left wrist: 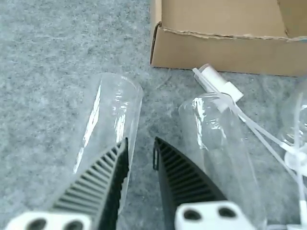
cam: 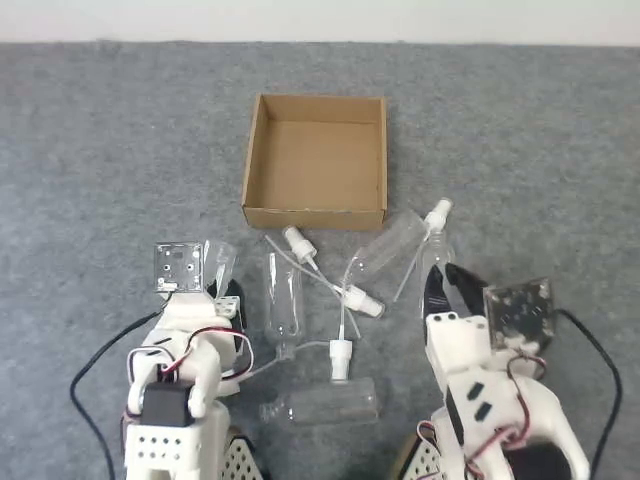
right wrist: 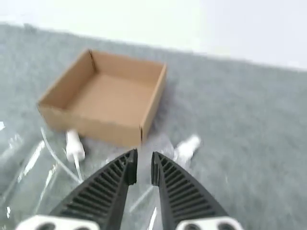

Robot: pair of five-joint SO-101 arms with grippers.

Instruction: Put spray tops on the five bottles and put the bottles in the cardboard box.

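Closest in is the left gripper (left wrist: 139, 155): black ribbed fingers parted just a crack, with grey carpet (left wrist: 48, 72) showing through the gap, so it's got hold of nothing. One finger overlaps the side of a clear bottle (left wrist: 112, 112) lying right beside it, but I honestly can't tell if they touch. Same deal with the right gripper (right wrist: 143, 168). It has a narrow slit between the fingers and nothing pinched, and the cardboard box (right wrist: 91, 125) is out ahead of it. The box is plain brown card and the bottles are plain see-through plastic. From the high view, all five bottles lie on their sides on the carpet on the arms' side of the box. Besides the one by the left gripper, there's a second bottle (cam: 284, 295) next to it, a slanted bottle (cam: 390, 243) near the box's front corner and a fourth bottle (cam: 433, 258) just ahead of the right gripper. The last bottle (cam: 325, 403) lies crosswise between the two arms. Loose white spray tops (cam: 362, 300) with their thin tubes are scattered between the bottles. Another white top (cam: 438, 211) sits at the far end of the fourth bottle, but I can't tell if it's screwed on.
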